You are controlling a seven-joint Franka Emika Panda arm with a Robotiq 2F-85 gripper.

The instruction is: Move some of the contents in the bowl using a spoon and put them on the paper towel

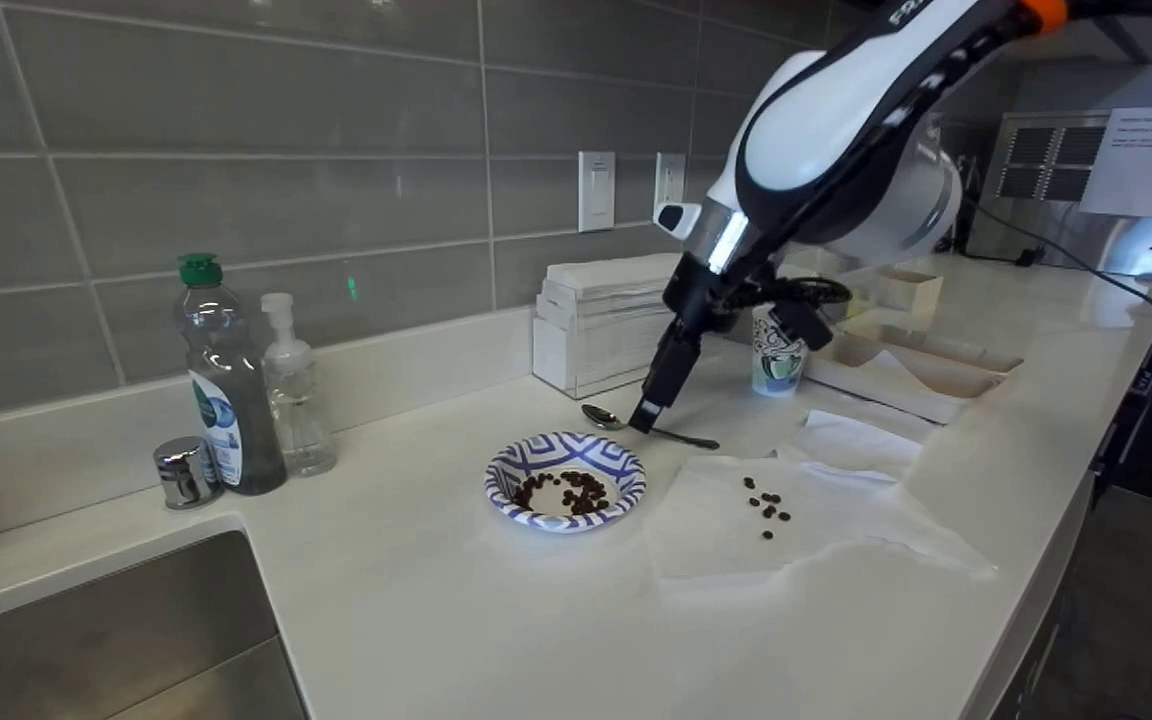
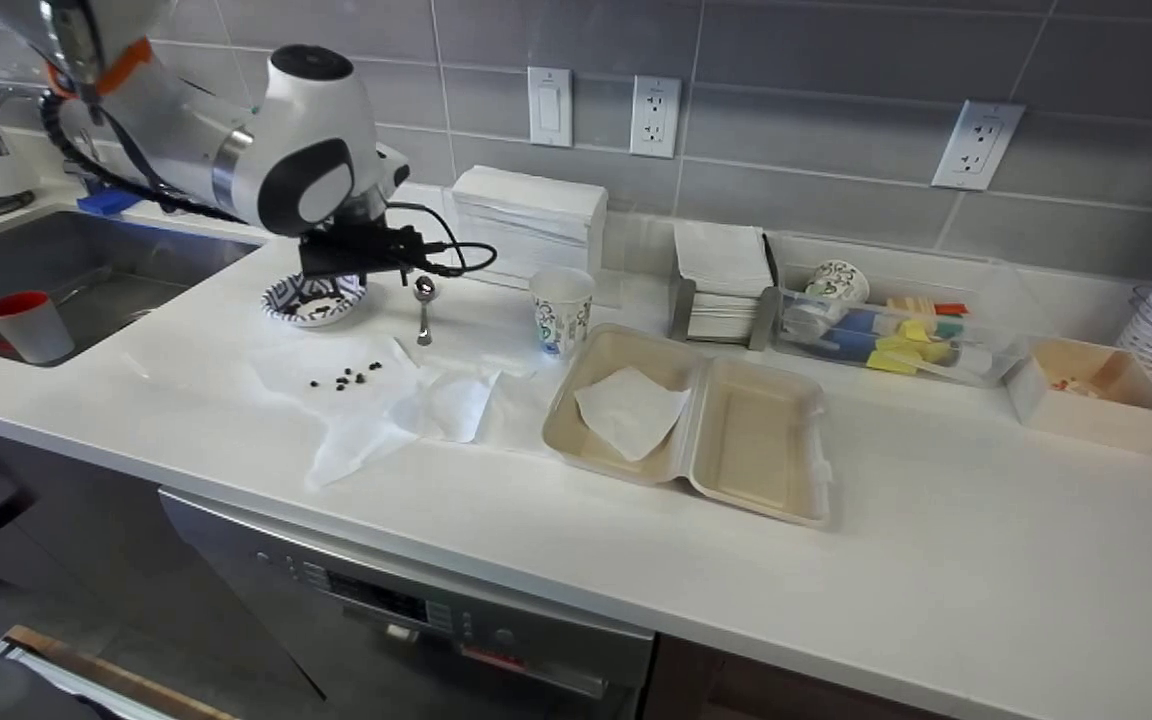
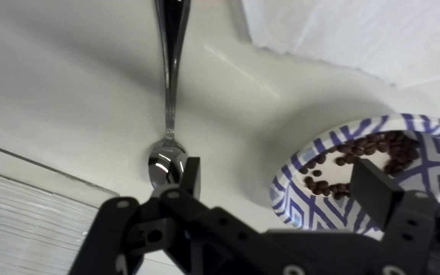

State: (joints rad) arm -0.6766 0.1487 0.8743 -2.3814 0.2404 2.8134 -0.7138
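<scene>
The patterned bowl [image 1: 566, 450] stands on the counter with dark brown beans [image 1: 584, 493] in it. Several loose beans [image 1: 769, 510] lie on the white paper towel [image 1: 701, 530], which also shows in an exterior view [image 2: 366, 425]. The metal spoon [image 3: 170, 68] lies on the counter beside the bowl, also seen in both exterior views [image 1: 686, 438] [image 2: 424, 310]. My gripper [image 3: 283, 183] is open and empty, pointing down above the counter. In the wrist view one finger overlaps the spoon's head and the other overlaps the bowl [image 3: 300, 206]. Its height above them is unclear.
A clear holder of folded towels [image 1: 606, 325] stands by the wall near the spoon. A paper cup [image 2: 563, 310] and an open takeaway box [image 2: 756, 430] stand beside the towel. Soap bottles [image 1: 236, 400] and a sink [image 1: 106, 620] lie beyond the bowl.
</scene>
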